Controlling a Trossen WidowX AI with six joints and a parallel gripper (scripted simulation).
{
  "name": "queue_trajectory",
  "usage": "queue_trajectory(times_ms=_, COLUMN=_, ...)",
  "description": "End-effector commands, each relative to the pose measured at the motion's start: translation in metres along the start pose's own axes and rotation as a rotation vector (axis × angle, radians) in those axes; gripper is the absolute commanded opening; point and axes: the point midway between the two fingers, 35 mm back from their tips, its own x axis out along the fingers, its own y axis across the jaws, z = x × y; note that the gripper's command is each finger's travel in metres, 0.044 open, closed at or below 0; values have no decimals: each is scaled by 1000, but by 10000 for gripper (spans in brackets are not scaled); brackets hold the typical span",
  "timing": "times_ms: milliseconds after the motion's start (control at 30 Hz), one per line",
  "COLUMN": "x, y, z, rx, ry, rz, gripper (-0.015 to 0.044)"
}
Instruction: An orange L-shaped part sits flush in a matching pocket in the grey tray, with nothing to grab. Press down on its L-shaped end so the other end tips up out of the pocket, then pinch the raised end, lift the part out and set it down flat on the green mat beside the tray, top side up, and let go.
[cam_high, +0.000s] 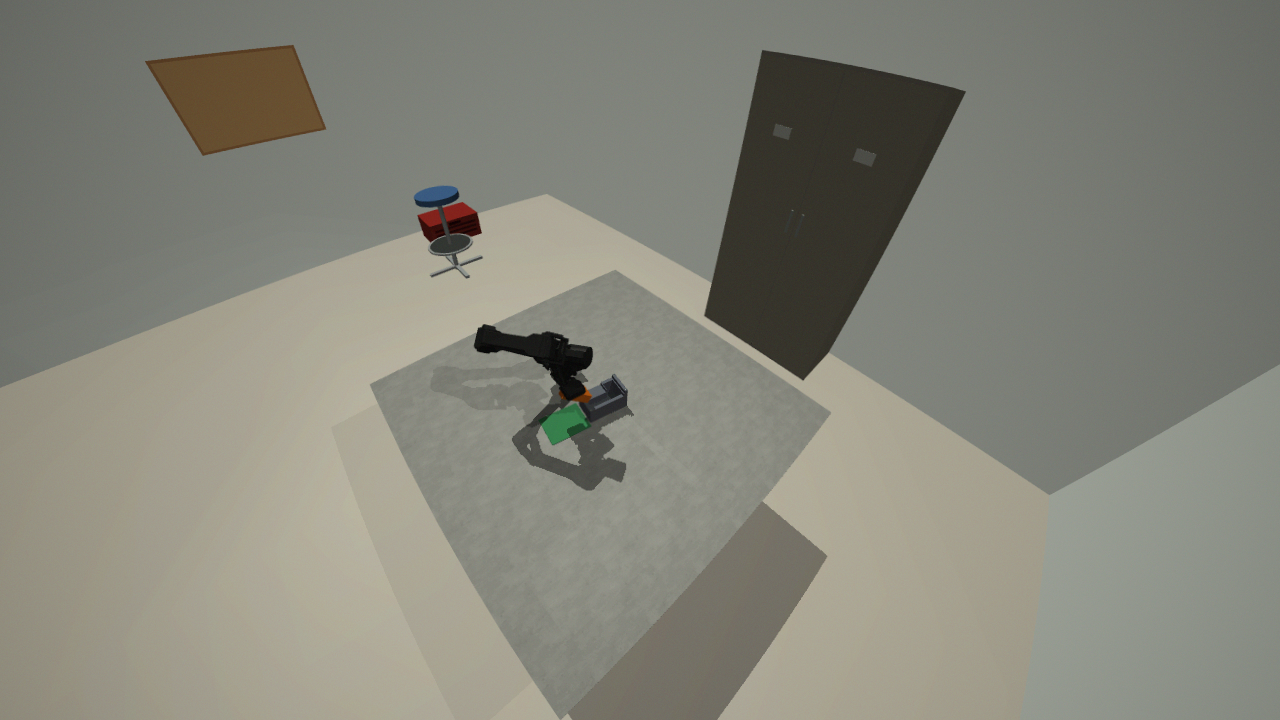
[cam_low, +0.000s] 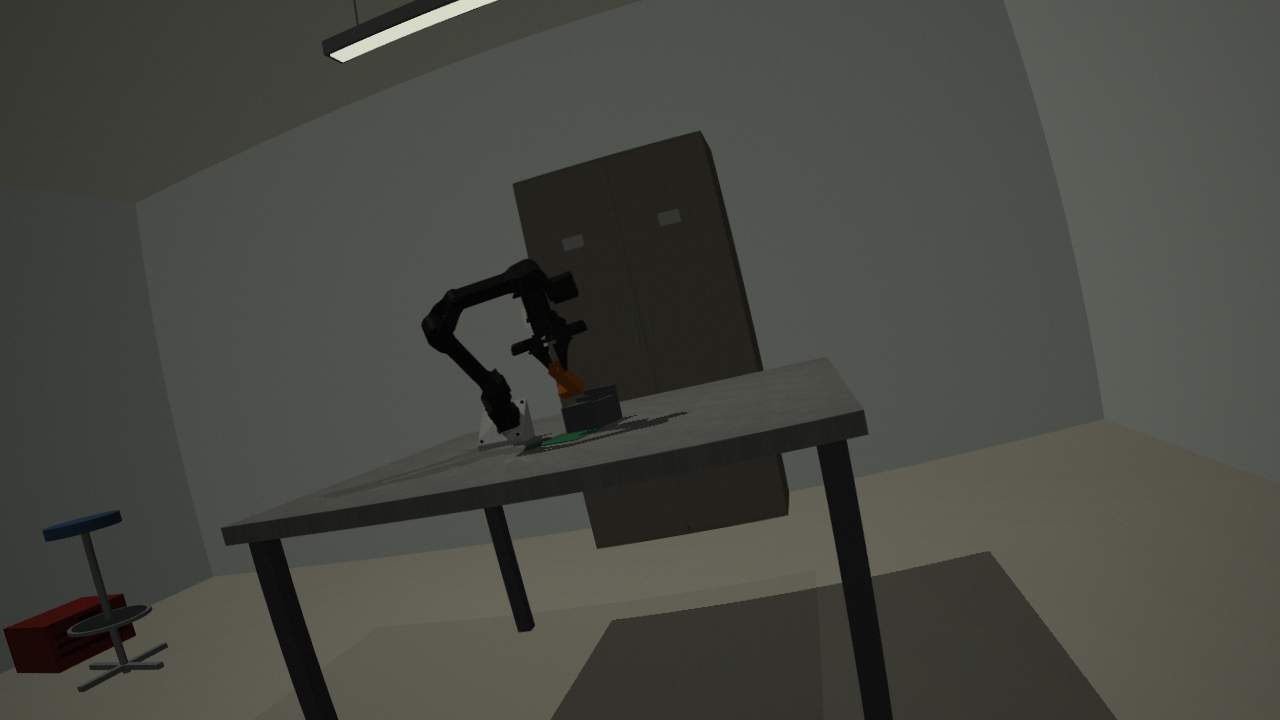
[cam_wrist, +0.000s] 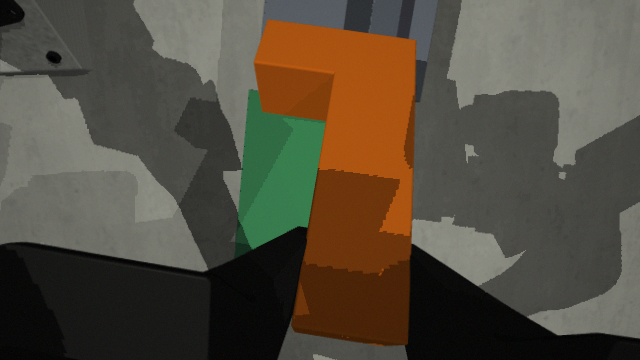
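My gripper (cam_wrist: 352, 248) (cam_low: 553, 358) (cam_high: 569, 386) is shut on the straight end of the orange L-shaped part (cam_wrist: 367, 150) (cam_low: 565, 379) (cam_high: 578, 398). The part hangs tilted in the air, above and clear of the grey tray (cam_high: 608, 396) (cam_low: 592, 407) (cam_wrist: 390, 20). Its L-shaped end points away from the fingers, toward the tray. The green mat (cam_high: 562, 425) (cam_low: 565, 437) (cam_wrist: 277, 175) lies flat on the table beside the tray, below and to the left of the held part in the wrist view.
The arm's base (cam_low: 503, 420) is mounted on the table (cam_low: 733, 402) left of the mat. A dark cabinet (cam_low: 635, 268) (cam_high: 823, 205) stands behind the table. A blue stool (cam_high: 443, 228) (cam_low: 93, 582) and a red box (cam_low: 44, 631) are on the floor far off.
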Motion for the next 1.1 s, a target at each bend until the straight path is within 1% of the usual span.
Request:
queue_trajectory(times_ms=0, x=0, y=0, z=-1, rx=-6, ry=4, rz=-2, gripper=0)
queue_trajectory(times_ms=567, x=0, y=0, z=-2, rx=0, ry=0, rz=0, gripper=0)
queue_trajectory(times_ms=933, x=7, y=5, z=-46, rx=0, ry=9, rz=-3, gripper=0)
queue_trajectory(times_ms=1067, x=8, y=5, z=-49, rx=0, ry=10, rz=-3, gripper=0)
